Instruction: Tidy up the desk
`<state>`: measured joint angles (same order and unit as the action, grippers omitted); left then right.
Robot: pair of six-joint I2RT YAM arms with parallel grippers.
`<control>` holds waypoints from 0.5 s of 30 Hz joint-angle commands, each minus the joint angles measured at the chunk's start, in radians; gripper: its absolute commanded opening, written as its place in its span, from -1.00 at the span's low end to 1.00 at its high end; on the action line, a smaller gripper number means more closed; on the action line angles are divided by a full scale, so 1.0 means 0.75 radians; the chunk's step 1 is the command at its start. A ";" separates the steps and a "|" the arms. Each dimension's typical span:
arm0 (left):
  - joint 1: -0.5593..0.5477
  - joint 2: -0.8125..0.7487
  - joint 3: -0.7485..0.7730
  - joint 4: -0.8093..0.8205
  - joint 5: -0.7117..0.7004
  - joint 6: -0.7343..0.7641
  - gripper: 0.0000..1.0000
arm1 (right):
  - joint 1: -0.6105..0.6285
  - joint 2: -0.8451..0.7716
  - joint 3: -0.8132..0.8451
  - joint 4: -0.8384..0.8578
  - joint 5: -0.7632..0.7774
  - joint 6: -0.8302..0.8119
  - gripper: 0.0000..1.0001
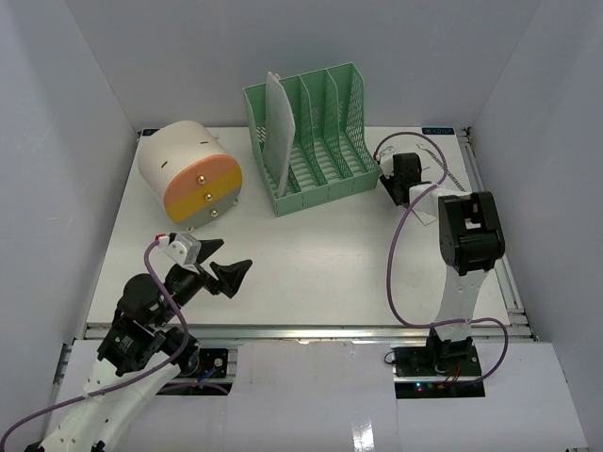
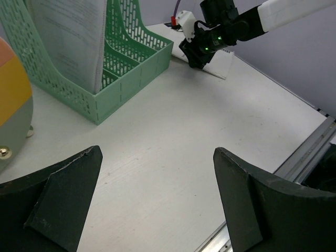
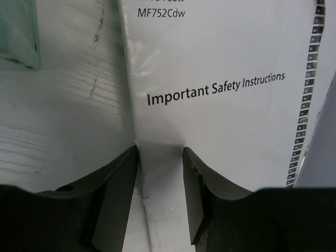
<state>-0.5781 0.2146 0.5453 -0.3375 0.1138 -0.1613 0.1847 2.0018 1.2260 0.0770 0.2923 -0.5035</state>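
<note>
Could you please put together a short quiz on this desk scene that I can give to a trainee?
1. True or false: the left gripper has its jaws wide open and holds nothing.
2. Seen from the top camera, which slot of the green file rack holds the sheaf of papers? A) the leftmost B) a middle one C) the rightmost
3. Fill in the missing word: the booklet at the right gripper reads "Important ____ Instructions".

Key: 1 true; 2 A; 3 Safety.
</note>
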 commanded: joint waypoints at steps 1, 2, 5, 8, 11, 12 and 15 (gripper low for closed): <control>0.004 0.039 0.020 0.034 0.130 -0.079 0.96 | -0.016 -0.014 -0.061 0.033 0.002 -0.010 -0.27; 0.004 0.048 0.014 0.056 0.153 -0.107 0.96 | -0.019 -0.015 -0.073 0.028 -0.008 -0.010 -0.37; 0.004 0.064 -0.009 0.127 0.207 -0.179 0.96 | -0.028 -0.024 -0.110 0.007 -0.027 -0.005 -0.58; 0.004 0.078 -0.058 0.221 0.251 -0.252 0.96 | -0.040 -0.066 -0.147 0.004 -0.056 0.001 -0.69; 0.004 0.149 -0.124 0.402 0.348 -0.398 0.96 | -0.053 -0.121 -0.195 0.004 -0.056 0.011 -0.80; 0.004 0.188 -0.142 0.460 0.374 -0.437 0.96 | -0.060 -0.152 -0.208 0.000 -0.064 0.012 -0.82; 0.004 0.311 -0.189 0.641 0.431 -0.535 0.96 | -0.075 -0.271 -0.264 -0.025 -0.108 0.015 -0.85</control>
<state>-0.5781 0.3363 0.4495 -0.0744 0.3343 -0.4114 0.1546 1.9120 1.0915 0.1304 0.2589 -0.5279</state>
